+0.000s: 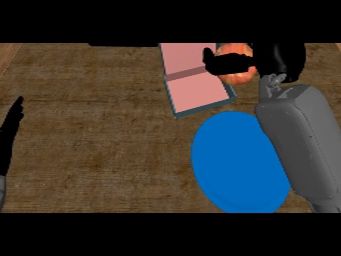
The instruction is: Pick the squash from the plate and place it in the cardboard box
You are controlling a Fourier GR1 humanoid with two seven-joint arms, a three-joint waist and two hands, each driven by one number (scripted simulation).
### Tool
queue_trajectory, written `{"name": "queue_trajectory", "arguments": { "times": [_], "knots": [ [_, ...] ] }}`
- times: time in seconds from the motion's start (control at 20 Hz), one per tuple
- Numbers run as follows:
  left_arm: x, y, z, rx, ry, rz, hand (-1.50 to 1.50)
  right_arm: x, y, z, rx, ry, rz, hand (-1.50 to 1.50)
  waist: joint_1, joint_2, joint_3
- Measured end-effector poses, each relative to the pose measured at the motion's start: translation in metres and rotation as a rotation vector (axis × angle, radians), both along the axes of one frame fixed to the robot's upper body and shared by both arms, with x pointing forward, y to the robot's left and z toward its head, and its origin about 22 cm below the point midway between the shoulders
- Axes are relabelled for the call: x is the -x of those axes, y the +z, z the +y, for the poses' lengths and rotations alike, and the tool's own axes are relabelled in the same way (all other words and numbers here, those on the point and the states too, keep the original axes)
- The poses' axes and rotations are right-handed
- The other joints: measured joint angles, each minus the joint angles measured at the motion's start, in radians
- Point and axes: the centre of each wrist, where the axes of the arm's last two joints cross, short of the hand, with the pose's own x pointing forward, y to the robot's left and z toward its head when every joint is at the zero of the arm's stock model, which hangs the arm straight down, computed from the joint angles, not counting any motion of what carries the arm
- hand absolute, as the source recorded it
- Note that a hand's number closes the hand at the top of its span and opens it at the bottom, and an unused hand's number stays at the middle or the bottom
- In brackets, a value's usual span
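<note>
An orange squash hangs at the top right, with my right hand curled round it; the thumb and fingers cross its middle and hide part of it. The squash sits over the right edge of the cardboard box, a pinkish open box with a teal rim at the top centre. Below it lies the blue plate, bare, with my right forearm crossing its right side. My left hand rests open at the left edge, fingers up.
The brown wooden counter stretches across the view. A lighter strip runs along its left and right edges.
</note>
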Motion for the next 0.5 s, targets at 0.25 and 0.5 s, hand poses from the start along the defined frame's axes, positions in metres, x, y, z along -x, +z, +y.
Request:
{"name": "queue_trajectory", "arguments": {
  "times": [0.25,0.5],
  "knots": [
    [-0.004,0.003,-0.001,0.002,-0.007,0.001,0.00,-0.036,-0.001,0.019,-0.092,-0.005,0.034,1.50,0.010,0.004,0.000],
    [-0.007,0.002,-0.001,-0.002,-0.019,-0.009,0.00,-0.068,-0.011,0.024,-0.141,-0.011,0.066,1.50,0.021,0.009,0.000]
  ]
}}
